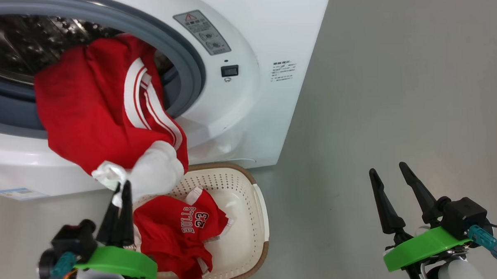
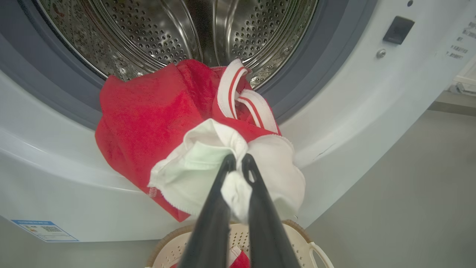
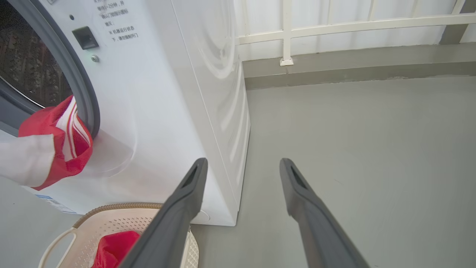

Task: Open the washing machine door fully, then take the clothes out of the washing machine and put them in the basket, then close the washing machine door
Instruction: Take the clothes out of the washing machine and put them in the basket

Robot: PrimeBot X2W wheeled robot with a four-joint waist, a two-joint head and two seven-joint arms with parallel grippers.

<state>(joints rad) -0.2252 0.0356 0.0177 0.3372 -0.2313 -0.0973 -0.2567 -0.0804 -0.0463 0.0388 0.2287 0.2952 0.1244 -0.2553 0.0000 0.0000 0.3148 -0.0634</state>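
Low at the left of the head view, the left gripper (image 1: 122,187) has its jaws pinched shut on the white end of a red garment (image 1: 86,112) spilling from the washer (image 1: 261,40) mouth, upper left. A jersey (image 1: 181,232) lies in the basket (image 1: 260,205) beneath. Lower right, the right gripper (image 1: 386,168) stands with jaws wide, empty.

Left wrist view: jaws nip white cloth at centre, with the drum (image 2: 167,33) above.

Right wrist view: spread jaws over the floor (image 3: 353,130), basket lower left.
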